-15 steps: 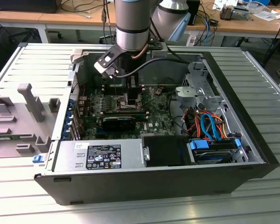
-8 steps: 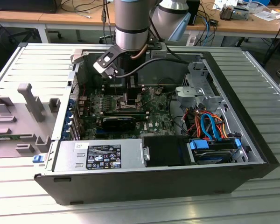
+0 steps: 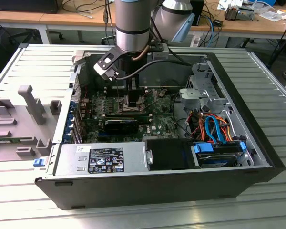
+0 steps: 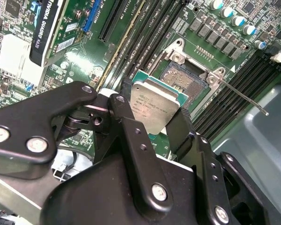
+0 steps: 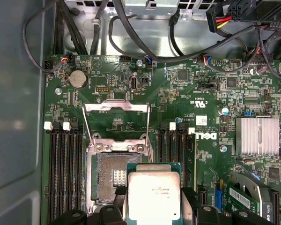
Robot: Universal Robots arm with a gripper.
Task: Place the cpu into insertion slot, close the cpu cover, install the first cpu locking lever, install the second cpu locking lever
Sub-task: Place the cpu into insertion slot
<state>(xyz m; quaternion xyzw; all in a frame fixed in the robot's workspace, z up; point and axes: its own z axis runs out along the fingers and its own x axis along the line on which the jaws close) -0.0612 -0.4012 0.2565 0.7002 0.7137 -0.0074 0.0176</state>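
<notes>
Okay, the gripper (image 4: 152, 115) is clamped on the cpu (image 4: 157, 105), black fingers (image 4: 124, 103) pressing two opposite edges, silver top facing the camera, chip tilted against the board. In the first wrist view the same gripper (image 5: 154, 202) holds the cpu (image 5: 154, 194) partly over one side of the insertion slot (image 5: 111, 180); the rest of the slot's dark pin field is uncovered, so the chip isn't seated. I cannot tell whether it touches the socket rim. The cpu cover (image 5: 116, 105) stands flipped up off the slot, window open, green motherboard (image 5: 201, 93) visible through it. In the second wrist view the insertion slot (image 4: 182, 79) lies just past the chip, and a thin metal locking lever (image 4: 243, 96) sticks out free beside it, not latched. Black memory slots (image 5: 65, 173) flank the socket on both sides, and a finned heatsink (image 5: 257, 136) sits well apart. Taking the exterior view as a clock dial centred on the open computer case (image 3: 248, 95): the gripper (image 3: 133, 98) is down inside at about 11 o'clock, the power supply (image 3: 100, 157) at 7 o'clock, the coloured drive cables (image 3: 214, 126) at 3 o'clock, and a grey fixture (image 3: 28, 114) outside the case at 9 o'clock.
</notes>
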